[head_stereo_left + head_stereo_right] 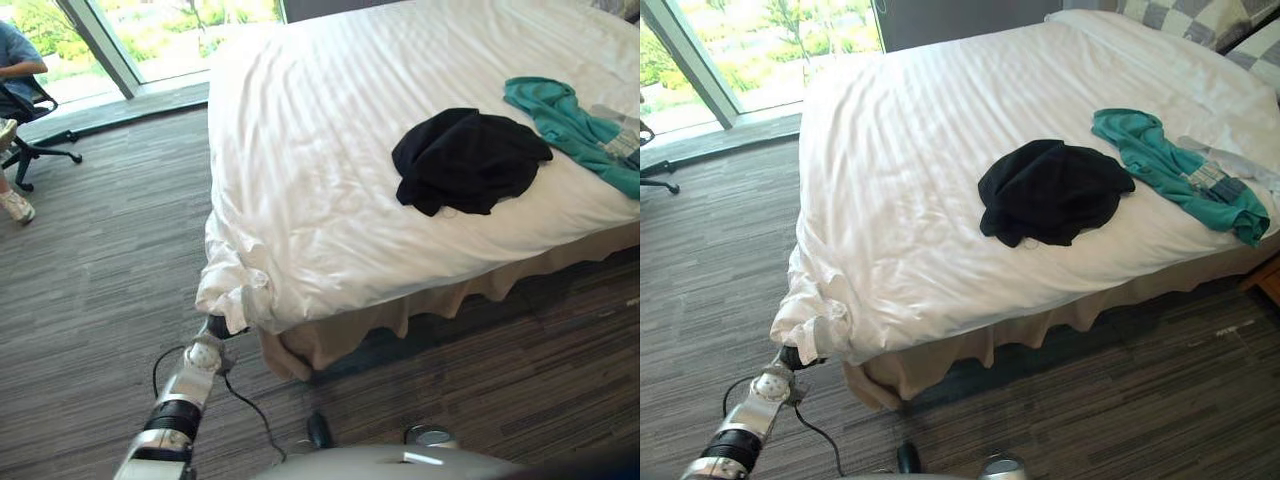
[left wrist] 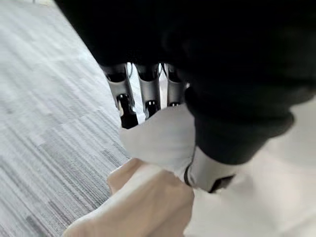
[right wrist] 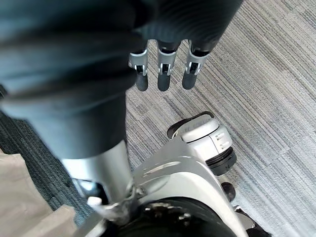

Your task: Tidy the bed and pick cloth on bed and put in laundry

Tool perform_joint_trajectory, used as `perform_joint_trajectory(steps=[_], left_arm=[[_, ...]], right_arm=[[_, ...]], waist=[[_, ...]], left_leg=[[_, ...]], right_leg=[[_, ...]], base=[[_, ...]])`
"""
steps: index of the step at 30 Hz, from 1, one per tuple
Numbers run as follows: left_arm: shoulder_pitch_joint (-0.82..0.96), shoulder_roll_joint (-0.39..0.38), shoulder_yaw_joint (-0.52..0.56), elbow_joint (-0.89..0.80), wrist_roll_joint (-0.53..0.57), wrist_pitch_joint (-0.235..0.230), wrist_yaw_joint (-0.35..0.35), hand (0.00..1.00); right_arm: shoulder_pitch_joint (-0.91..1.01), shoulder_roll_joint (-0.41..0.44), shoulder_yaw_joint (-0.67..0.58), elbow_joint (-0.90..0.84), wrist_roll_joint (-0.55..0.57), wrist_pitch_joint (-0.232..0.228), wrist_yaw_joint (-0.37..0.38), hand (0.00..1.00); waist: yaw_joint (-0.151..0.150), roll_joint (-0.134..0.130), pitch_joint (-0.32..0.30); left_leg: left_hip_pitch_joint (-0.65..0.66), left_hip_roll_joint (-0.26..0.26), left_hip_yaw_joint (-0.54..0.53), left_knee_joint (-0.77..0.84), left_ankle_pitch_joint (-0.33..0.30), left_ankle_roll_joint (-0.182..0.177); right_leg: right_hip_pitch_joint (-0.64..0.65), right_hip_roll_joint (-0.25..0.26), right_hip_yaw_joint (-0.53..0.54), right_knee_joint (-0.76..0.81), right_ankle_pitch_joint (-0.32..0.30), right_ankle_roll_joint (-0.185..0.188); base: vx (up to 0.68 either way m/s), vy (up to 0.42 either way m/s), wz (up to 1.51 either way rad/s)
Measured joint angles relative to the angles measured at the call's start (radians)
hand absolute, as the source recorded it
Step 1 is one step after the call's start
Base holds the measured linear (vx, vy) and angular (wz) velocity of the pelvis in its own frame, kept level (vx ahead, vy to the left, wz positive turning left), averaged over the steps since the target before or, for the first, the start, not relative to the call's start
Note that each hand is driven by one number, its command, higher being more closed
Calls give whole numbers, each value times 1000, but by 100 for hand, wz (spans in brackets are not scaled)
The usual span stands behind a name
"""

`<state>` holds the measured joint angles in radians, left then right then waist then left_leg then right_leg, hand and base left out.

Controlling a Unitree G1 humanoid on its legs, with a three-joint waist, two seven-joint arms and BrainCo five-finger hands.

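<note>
The bed's white cover (image 1: 330, 150) lies fairly smooth, bunched at its near left corner. My left hand (image 1: 213, 329) is at that corner; in its wrist view the fingers (image 2: 148, 94) and thumb pinch a fold of the white cover (image 2: 158, 138). A black garment (image 1: 465, 160) lies crumpled in the middle of the bed, near the front edge. To its right a teal garment (image 1: 560, 115) is spread out, with a small grey and white cloth (image 1: 1230, 165) beside it. My right hand (image 3: 163, 74) hangs over the carpet with relaxed fingers, holding nothing.
A beige bed skirt (image 1: 420, 300) hangs below the cover. Checked pillows (image 1: 1180, 20) sit at the head of the bed, far right. A person sits on an office chair (image 1: 30, 130) at the far left by the window. Striped grey carpet (image 1: 100, 280) surrounds the bed.
</note>
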<state>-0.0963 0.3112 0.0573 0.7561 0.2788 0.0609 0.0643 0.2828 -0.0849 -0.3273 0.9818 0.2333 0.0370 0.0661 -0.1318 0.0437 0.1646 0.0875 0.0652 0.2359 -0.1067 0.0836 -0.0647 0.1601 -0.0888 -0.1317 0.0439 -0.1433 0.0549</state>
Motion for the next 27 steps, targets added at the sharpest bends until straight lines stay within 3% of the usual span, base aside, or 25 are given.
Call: perform_joint_trajectory(steps=[5,10,13,16,19,21,27], left_arm=[[28,-73,73,21,-94,-8,6,0],[66,-98,129,16,-89,-46,-29,0],[153,-125,132,33,-60,-21,-69,0],[269,-151,101,91,-61,20,-92,0],[339,-155,100,106,-61,44,-109,0],[358,-149,67,122,-60,63,-114,0],[345,-147,51,140,-58,102,-145,0]], right_arm=[[-24,28,-84,-66,220,-29,-46,0],[-92,36,-118,-303,274,-102,-135,0],[-120,34,-160,-500,273,-125,-164,0],[-132,20,-184,-683,265,-113,-160,0],[-154,-10,-170,-821,251,-79,-103,0],[-237,-75,-110,-896,229,-35,-10,0],[-353,-179,59,-995,215,-7,175,0]], waist=[[13,-10,-13],[25,-31,-25],[30,-32,-25],[35,-41,-24],[46,-52,-23],[50,-50,-25],[66,-52,-26]], left_leg=[[4,-2,1,0,-8,-1],[6,-8,4,0,-13,-1],[14,-11,5,0,-21,2],[15,-14,4,0,-28,5],[7,-15,1,0,-28,6],[3,-18,-1,0,-26,10],[-2,-33,-26,0,-21,19]], right_leg=[[4,-2,3,-1,-5,5],[12,-12,7,1,-7,8],[18,-16,9,1,-10,12],[20,-20,9,1,-12,16],[17,-21,8,3,-13,18],[2,-24,10,9,-13,19],[6,-33,1,15,-14,23]], base=[[4,-4,-1],[6,1,0],[3,2,-3],[2,-3,4],[-23,-1,8],[-61,8,1],[-14,11,5]])
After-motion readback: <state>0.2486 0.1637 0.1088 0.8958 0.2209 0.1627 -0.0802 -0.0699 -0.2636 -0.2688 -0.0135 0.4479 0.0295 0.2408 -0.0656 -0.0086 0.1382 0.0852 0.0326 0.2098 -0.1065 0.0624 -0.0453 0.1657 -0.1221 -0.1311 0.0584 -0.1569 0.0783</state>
